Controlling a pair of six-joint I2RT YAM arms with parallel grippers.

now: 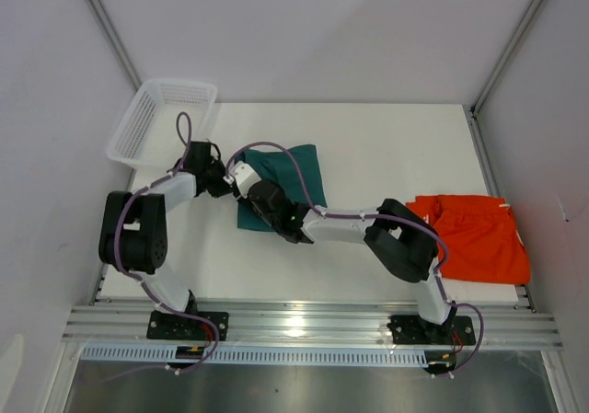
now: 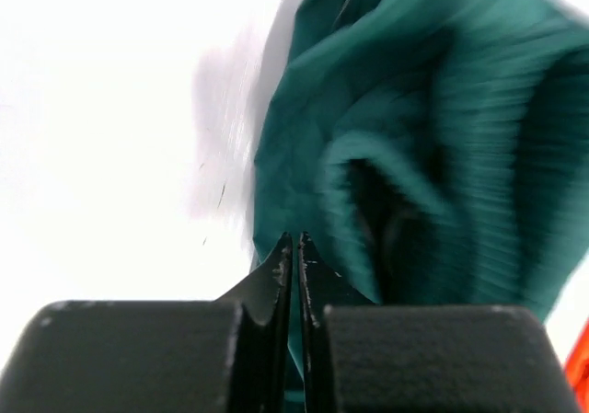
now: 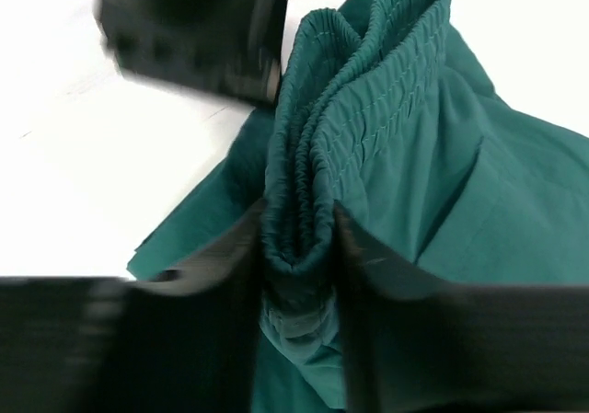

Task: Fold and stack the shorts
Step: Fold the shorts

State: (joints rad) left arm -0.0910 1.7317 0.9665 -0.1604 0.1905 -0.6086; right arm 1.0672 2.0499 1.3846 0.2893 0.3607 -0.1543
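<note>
The dark teal shorts lie crumpled left of the table's middle, with both grippers meeting at their left edge. My right gripper is partly open around a bunched fold of the elastic waistband, which stands up between its fingers. My left gripper has its jaws pressed together at the cloth's edge, and a thin strip of teal shows in the slit. It appears as a dark block in the right wrist view. The orange shorts lie flat at the right side of the table, apart from both arms.
A white mesh basket stands tilted at the table's back left corner, close behind the left arm. The right arm stretches across the table's middle. White walls and metal rails enclose the table.
</note>
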